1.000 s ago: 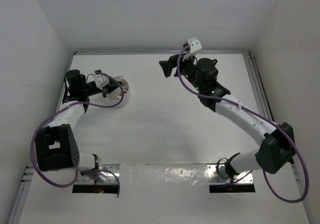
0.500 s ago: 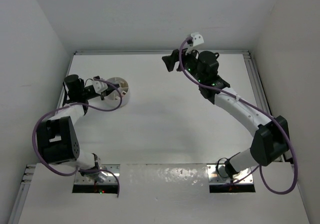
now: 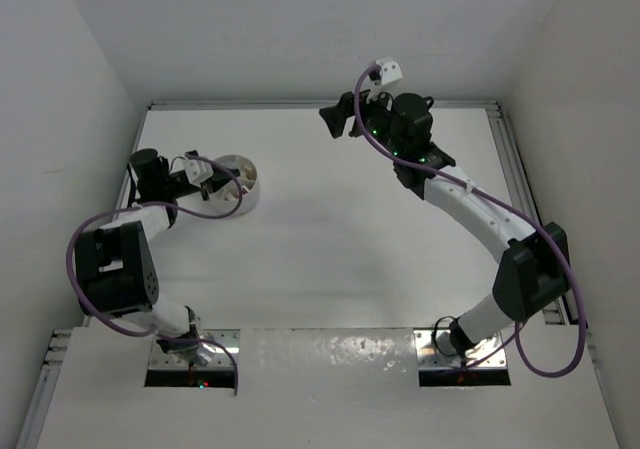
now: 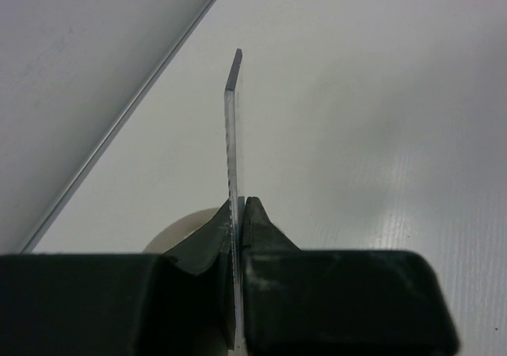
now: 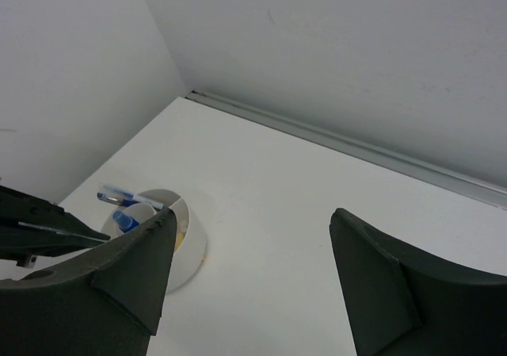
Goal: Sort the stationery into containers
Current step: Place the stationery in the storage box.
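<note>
My left gripper (image 4: 240,205) is shut on the clear ruler (image 4: 233,126), which is seen edge-on and sticks out past the fingertips. In the top view this gripper (image 3: 208,176) hovers at the left rim of the white tub (image 3: 243,189). The tub (image 5: 181,249) holds a blue pen (image 5: 127,196), a blue-capped bottle (image 5: 124,220) and something tan-yellow by its wall. The ruler's thin edge (image 5: 55,230) reaches toward the tub from the left. My right gripper (image 5: 252,217) is open with nothing between its jaws. It hangs high near the back wall (image 3: 338,124).
A metal rail (image 3: 320,104) runs along the table's back edge, and another rail (image 3: 512,169) follows the right side. White walls close in the left, back and right. Purple cables loop round both arms.
My left gripper has come down slightly with the ruler. The right arm has stretched its gripper farther toward the back wall.
</note>
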Motion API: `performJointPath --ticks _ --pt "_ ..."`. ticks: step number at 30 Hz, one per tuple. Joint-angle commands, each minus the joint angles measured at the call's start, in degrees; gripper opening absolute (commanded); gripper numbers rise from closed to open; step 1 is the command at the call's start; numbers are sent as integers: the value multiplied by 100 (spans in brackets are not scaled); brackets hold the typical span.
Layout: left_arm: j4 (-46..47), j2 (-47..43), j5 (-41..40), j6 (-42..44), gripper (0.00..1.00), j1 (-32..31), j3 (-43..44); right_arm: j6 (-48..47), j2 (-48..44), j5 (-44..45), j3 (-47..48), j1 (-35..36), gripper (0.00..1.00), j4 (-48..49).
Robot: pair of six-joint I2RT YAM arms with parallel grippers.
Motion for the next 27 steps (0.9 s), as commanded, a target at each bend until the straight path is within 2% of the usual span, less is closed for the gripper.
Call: performJointPath --ticks 1,3,7,8,10,11,13,18,19,20,23,25,27 --pt "290 117 -389 -58 0 50 -13 -31 -79 -81 237 -124 77 24" --pt "878 161 -647 -383 0 59 -206 -39 -97 -72 219 -142 77 16" --pt "1169 214 -1024 -419 2 68 -365 -74 -62 -90 324 -160 77 -63" --pt "1431 231 -1147 -585 14 59 -383 -83 -9 -90 360 -151 77 -98" --pt "1600 240 -1315 -859 25 68 -436 -92 35 -116 456 -160 77 -160" --pt "1592 232 -1307 -842 34 85 -445 -101 61 -125 500 -160 77 -152" --pt "1583 188 -1289 -868 42 76 -480 -75 114 -151 527 -151 77 -143" --pt "1583 82 -1324 -1122 78 146 -445 -57 141 -257 597 -142 77 -160" --pt "1565 47 -1272 -1140 79 164 -410 -57 141 -257 588 -116 77 -169" --pt "1530 12 -1245 -1193 86 182 -366 -48 114 -266 580 -133 77 -178" --pt "1425 -76 -1140 -1264 91 191 -278 -57 27 -266 536 -116 77 -187" --pt "1215 -163 -1009 -1176 100 191 -190 -57 -53 -266 457 -107 77 -187" --pt "1039 -216 -903 -1089 100 199 -111 -57 -123 -266 386 -90 77 -204"
